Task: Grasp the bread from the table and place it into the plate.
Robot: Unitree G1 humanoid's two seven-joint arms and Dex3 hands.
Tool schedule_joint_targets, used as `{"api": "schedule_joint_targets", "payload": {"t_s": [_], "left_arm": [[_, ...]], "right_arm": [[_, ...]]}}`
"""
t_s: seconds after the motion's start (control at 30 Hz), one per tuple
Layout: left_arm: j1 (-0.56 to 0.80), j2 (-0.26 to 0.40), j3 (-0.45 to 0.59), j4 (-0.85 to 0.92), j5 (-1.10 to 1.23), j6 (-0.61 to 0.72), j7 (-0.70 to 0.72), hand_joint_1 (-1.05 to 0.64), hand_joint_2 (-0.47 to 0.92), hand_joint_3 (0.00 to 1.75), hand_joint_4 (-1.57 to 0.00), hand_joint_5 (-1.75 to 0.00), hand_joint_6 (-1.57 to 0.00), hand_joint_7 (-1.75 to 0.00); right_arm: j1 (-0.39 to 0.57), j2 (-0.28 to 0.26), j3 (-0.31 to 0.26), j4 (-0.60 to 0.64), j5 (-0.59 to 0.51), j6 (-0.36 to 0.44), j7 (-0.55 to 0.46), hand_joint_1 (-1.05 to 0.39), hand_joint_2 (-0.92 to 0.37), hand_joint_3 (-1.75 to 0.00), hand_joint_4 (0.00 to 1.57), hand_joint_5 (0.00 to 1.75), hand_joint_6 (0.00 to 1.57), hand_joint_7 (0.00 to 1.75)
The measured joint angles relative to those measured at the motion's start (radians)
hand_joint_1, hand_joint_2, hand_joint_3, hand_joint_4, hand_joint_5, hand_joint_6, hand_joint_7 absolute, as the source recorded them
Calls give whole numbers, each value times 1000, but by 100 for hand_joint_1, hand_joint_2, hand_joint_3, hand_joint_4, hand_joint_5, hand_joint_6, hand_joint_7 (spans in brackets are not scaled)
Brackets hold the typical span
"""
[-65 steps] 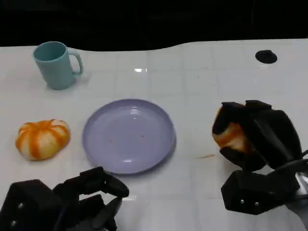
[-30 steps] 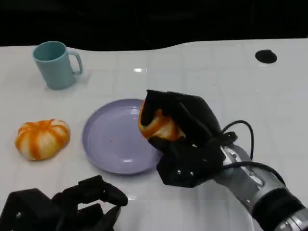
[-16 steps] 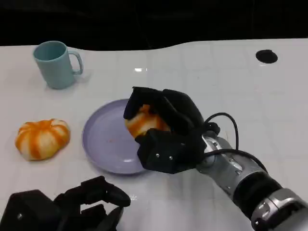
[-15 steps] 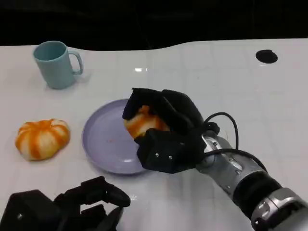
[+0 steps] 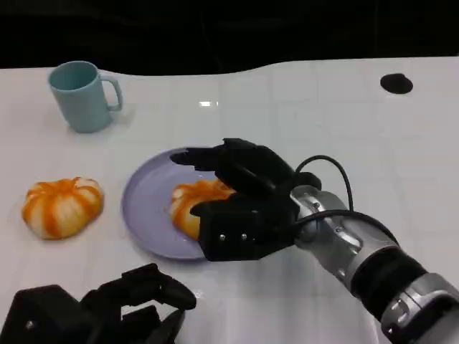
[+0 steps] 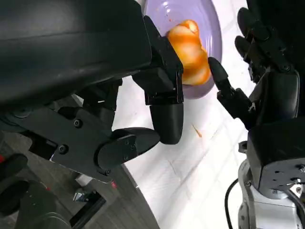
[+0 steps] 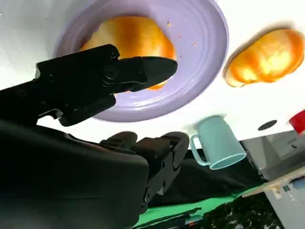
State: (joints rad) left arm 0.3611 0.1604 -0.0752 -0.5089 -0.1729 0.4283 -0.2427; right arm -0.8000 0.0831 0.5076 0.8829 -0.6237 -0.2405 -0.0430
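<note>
Right under the right hand sits the bread, down on the purple plate, so the placing part looks basically done to me. That hand has its fingers spread out above and around the bun, not squeezing it, which reads like a release: thumb side low beside the near edge of the bread, the other fingers reaching out over it toward the plate's far rim. Honestly can't tell if a fingertip is touching the crust, the black hand covers the whole side of the bun nearest the wrist. The right wrist view helps a bit, showing the bread lying inside the plate's rim with fingers stretched across it. Out past the plate, away from that hand, there's a second orange-striped bun on the white table and a teal mug further off. Left hand is parked low at the near edge, fingers loosely curled, nothing in it as far as I can see, partly cut off by the frame.
</note>
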Motion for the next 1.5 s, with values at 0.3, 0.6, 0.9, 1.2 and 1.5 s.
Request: {"api": "schedule_joint_targets", "payload": {"t_s": [0.3, 0.6, 0.9, 1.2, 1.5], "left_arm": [[0, -3, 0, -12, 0, 6, 1, -25, 68, 85, -69, -175, -66, -130], [-1, -5, 0, -12, -1, 6, 1, -25, 67, 87, -70, -175, -67, -129], [-3, -5, -5, -13, 5, 6, 6, -23, 68, 90, -70, -175, -65, -130], [-7, -2, -11, -13, 7, 5, 7, -23, 67, 90, -69, -175, -63, -132], [-8, -2, -11, -13, 6, 5, 7, -23, 68, 89, -68, -175, -63, -133]], "right_arm": [[51, -43, 15, -126, -4, 44, 56, -74, -92, -30, 0, 32, 23, 0], [152, -133, 12, -344, -3, 34, 88, -74, -92, -30, 0, 45, 22, 1], [343, -234, -64, -574, 72, -76, 89, -62, -92, -19, 12, 89, 44, 13], [522, -316, -164, -744, 165, -144, 106, -48, -92, -16, 39, 121, 56, 47], [627, -332, -240, -788, 221, -228, 99, -22, -52, -96, 62, 142, 68, 92]]}}
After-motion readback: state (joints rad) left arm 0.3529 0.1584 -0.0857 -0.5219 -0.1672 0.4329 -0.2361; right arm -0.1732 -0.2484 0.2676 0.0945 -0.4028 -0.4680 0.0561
